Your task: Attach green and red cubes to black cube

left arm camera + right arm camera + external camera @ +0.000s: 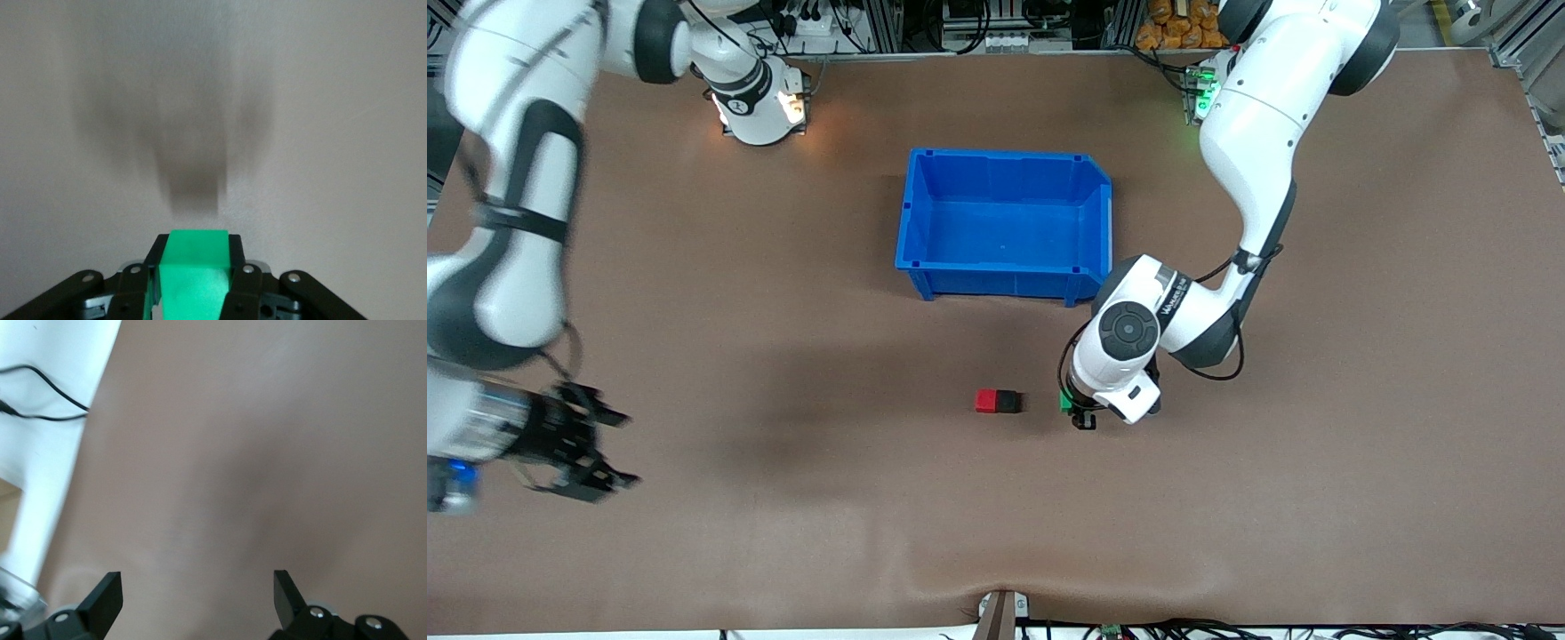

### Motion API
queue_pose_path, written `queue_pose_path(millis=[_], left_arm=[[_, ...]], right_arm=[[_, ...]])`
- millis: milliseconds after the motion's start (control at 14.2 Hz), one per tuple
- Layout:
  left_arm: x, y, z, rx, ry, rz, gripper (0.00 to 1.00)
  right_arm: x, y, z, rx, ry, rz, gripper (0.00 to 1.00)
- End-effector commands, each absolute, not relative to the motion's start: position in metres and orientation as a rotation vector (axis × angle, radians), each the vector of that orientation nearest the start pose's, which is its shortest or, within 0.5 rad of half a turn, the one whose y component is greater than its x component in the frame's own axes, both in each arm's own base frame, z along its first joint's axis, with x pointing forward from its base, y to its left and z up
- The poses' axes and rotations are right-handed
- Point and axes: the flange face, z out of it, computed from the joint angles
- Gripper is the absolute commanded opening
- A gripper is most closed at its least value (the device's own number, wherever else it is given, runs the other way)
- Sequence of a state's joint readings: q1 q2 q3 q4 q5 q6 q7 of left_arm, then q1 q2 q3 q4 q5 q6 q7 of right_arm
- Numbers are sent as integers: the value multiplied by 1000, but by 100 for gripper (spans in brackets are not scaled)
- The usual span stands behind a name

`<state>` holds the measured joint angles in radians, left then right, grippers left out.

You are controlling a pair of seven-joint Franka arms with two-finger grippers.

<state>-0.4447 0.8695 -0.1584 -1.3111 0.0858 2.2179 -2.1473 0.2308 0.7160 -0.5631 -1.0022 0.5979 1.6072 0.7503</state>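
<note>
The red cube (986, 401) and the black cube (1008, 402) sit joined side by side on the brown table, nearer to the front camera than the blue bin. My left gripper (1074, 407) is shut on the green cube (1065, 401), beside the black cube toward the left arm's end, with a gap between them. In the left wrist view the green cube (195, 270) sits between the fingers of my left gripper (195, 267). My right gripper (600, 449) is open and empty over the right arm's end of the table; it also shows in the right wrist view (197, 590).
An open, empty blue bin (1005, 169) stands mid-table, farther from the front camera than the cubes. The left arm's wrist (1138, 324) hangs by the bin's corner. The table's front edge has a clamp (1000, 613).
</note>
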Motion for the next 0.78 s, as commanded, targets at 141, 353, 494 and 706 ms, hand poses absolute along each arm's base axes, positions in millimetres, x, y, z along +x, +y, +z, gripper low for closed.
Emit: queue_pose_path(millis=[141,353,494,706], left_arm=[[630,-432,200,-2341,-2246,58,0],[625,-442,192,-2367,-2243,58,0],[620,-450,188,-2389,-2236,56,0],[616,-457,182,-2419,-2235,48,0]], right_arm=[[677,-107,537,-2693,1098,282,100],[656,-141,583,-2849,862,153,100],[629,-123,622,-2865,705,183,100],[591,-92,673,-2983,534,176,100]])
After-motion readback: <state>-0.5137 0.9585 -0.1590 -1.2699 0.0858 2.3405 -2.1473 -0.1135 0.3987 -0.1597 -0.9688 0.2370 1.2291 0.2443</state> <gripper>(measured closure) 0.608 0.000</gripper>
